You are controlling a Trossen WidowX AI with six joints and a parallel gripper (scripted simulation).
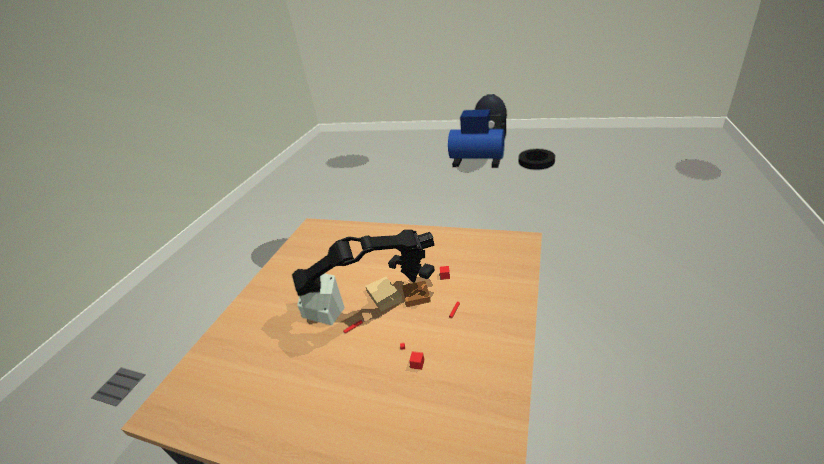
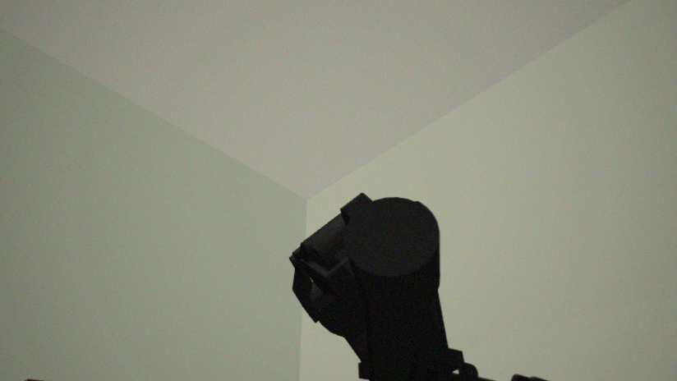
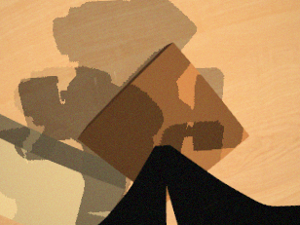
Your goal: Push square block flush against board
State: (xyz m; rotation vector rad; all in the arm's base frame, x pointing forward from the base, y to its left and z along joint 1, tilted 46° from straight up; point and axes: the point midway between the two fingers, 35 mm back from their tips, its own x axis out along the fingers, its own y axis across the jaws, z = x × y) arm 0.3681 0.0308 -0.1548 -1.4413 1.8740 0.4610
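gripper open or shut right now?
Shut, on nothing. In the wrist view the gripper shows its fingers pressed together with only a thin slit between, above the brown block.

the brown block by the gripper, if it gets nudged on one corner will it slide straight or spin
Likely spin. The block lies flat and square, turned diamond-wise to the shut gripper, whose narrow tip sits over the block's middle, but an off-centre push should turn it. It looks low and wide, so tipping seems unlikely. On the smooth table it should slide easily.
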